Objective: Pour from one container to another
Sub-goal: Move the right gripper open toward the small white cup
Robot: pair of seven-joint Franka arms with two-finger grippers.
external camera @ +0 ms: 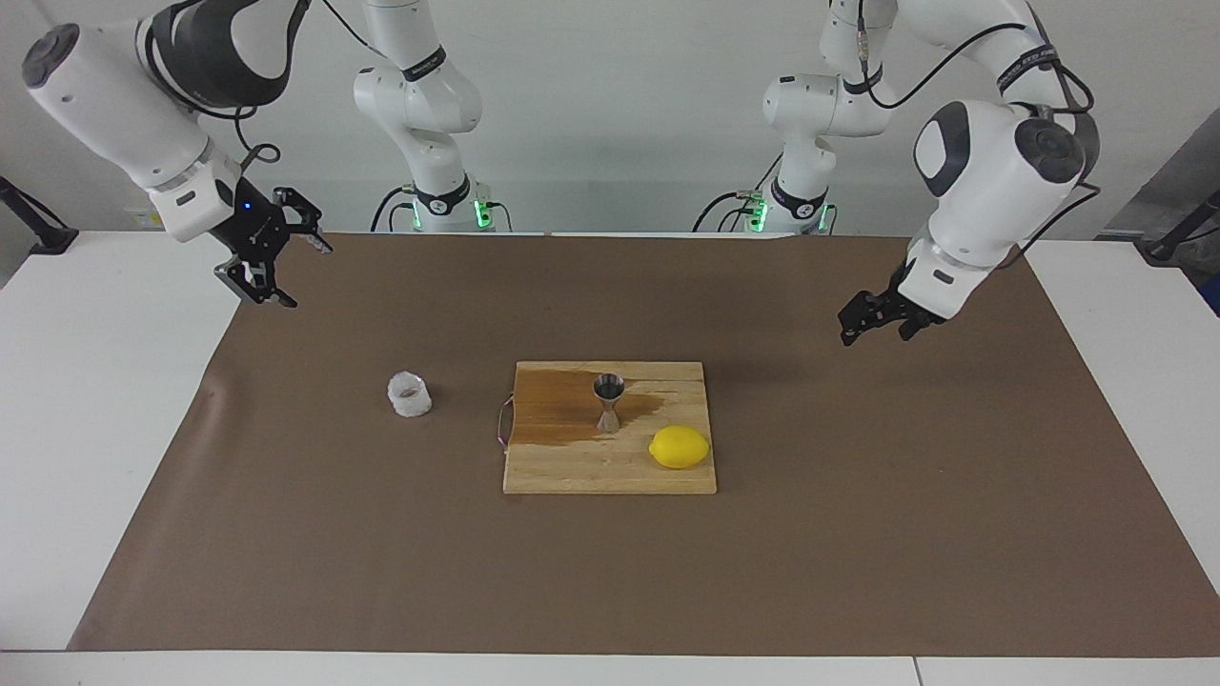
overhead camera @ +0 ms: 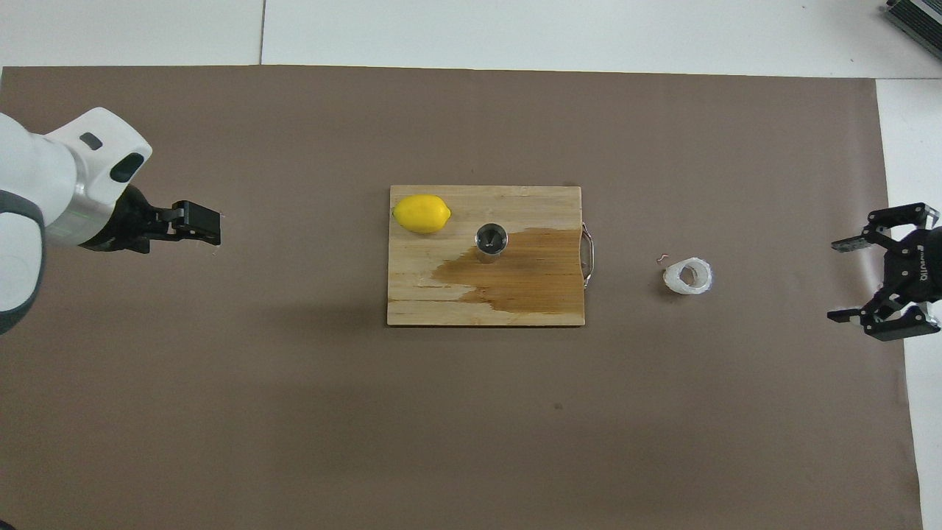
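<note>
The tiny whitish crinkly cup (external camera: 410,394) stands on the brown mat, beside the cutting board toward the right arm's end; it also shows in the overhead view (overhead camera: 688,275). The steel hourglass jigger (external camera: 609,402) stands upright on the board, on a dark wet stain; the overhead view looks down into it (overhead camera: 491,240). My right gripper (external camera: 303,276) is open and empty in the air over the mat's edge at its own end (overhead camera: 839,281). My left gripper (external camera: 872,333) is open and empty over the mat toward its own end (overhead camera: 199,223), well clear of the board.
A yellow lemon (external camera: 680,447) lies on the wooden cutting board (external camera: 610,472) beside the jigger, toward the left arm's end (overhead camera: 422,213). The board has a wire handle (overhead camera: 588,254) on the side toward the cup. A brown mat (external camera: 858,534) covers the table.
</note>
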